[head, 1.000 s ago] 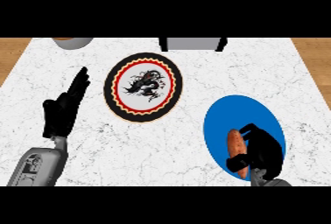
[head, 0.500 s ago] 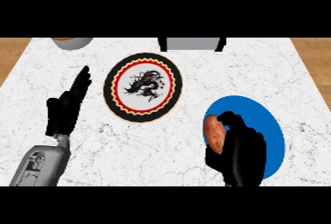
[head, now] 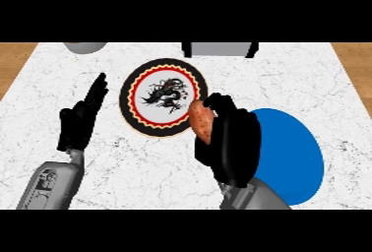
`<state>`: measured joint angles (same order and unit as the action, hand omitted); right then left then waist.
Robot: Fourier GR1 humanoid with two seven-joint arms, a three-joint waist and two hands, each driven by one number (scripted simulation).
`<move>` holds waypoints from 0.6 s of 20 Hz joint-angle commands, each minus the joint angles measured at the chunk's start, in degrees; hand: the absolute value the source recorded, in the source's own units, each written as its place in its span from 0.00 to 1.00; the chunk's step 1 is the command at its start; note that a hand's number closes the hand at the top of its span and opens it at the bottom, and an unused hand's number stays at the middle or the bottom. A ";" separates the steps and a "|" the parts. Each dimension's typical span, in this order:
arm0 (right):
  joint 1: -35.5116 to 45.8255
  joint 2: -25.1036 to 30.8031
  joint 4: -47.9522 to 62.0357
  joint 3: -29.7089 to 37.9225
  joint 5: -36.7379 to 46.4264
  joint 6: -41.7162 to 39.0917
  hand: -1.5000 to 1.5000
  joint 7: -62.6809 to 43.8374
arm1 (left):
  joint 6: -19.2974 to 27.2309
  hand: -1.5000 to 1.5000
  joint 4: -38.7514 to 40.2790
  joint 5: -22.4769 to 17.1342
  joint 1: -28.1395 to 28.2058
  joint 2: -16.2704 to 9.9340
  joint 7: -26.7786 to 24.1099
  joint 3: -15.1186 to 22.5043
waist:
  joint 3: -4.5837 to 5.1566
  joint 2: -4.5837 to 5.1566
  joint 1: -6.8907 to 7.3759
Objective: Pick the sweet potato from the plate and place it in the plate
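Between the blue plate and dragon-patterned plate mid-worktop, right hand curled round the sweet potato, left hand open, fingers straight, near the worktop's left edge

The counter looked like white marble with grey veins, edged by wood. The blue plate was plain and matt; the sweet potato had dull orange skin.

No readable text, labels, numbers or signs on any surface.
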<state>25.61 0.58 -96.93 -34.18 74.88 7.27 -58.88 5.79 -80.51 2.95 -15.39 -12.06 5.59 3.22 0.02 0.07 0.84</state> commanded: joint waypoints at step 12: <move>28.71 -0.57 42.97 0.72 -26.94 21.22 1.00 2.02 | -1.93 0.50 -1.92 0.20 0.59 0.39 0.78 0.23 | -0.01 0.47 2.42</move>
<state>49.43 0.20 -64.09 -32.51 53.72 22.61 -56.59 4.04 -80.18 3.13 -16.28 -11.64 5.28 3.31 0.02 0.62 3.00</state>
